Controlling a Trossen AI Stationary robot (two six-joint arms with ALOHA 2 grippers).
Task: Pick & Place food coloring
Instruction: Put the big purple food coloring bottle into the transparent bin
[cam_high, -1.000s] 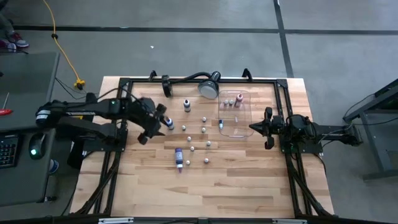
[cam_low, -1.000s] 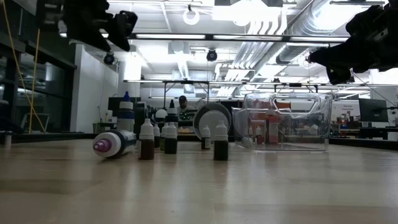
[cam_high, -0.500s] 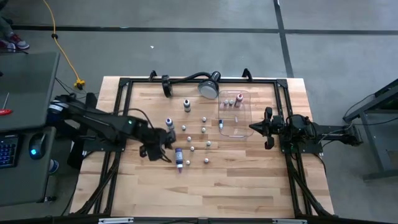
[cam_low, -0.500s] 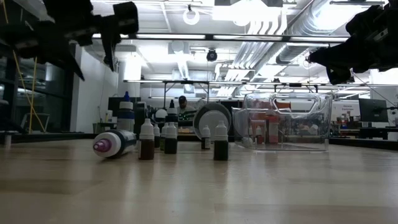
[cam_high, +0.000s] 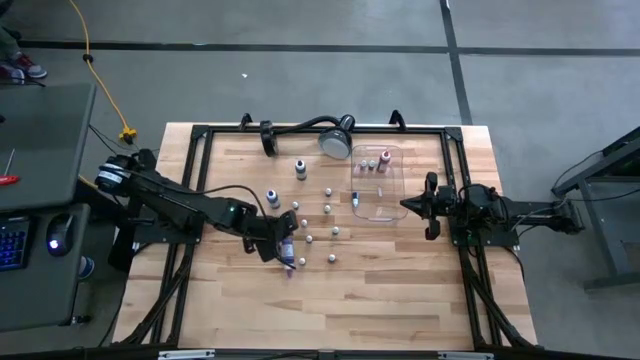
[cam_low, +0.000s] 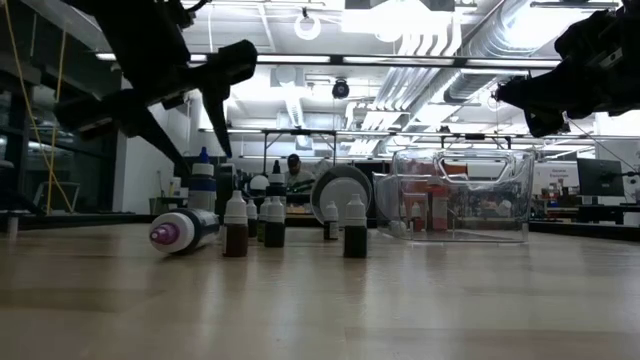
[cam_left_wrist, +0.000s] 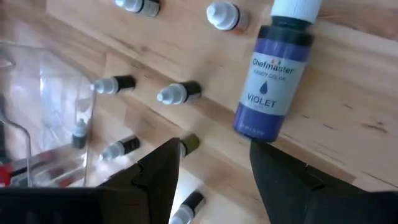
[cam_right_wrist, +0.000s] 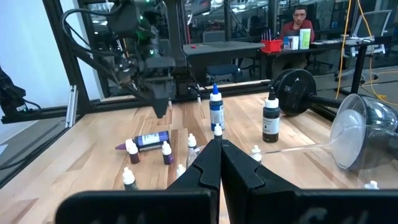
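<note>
A violet bottle (cam_left_wrist: 268, 87) with a white cap lies on its side on the wood, also seen in the high view (cam_high: 288, 255) and the low view (cam_low: 185, 230). Several tiny white-capped dropper bottles (cam_high: 328, 210) stand upright around it (cam_low: 236, 226). A few more sit in the clear tray (cam_high: 377, 185). My left gripper (cam_high: 276, 240) hovers open just above and to the left of the violet bottle, fingers either side of bare wood (cam_left_wrist: 211, 180), touching nothing. My right gripper (cam_high: 405, 205) waits shut (cam_right_wrist: 217, 155) above the table, beside the tray's right side.
A taller blue bottle (cam_high: 272, 198) and a dark bottle (cam_high: 300, 168) stand farther back on the table. A silver lamp head (cam_high: 337, 140) on a black gooseneck sits at the far edge. Black frame rails (cam_high: 200, 170) border the table. Bare wood lies toward the near edge (cam_high: 340, 310).
My left arm has swung from the table's left side toward the near edge and the right, coming down over the lying violet bottle. The bottles and the right arm have kept still.
</note>
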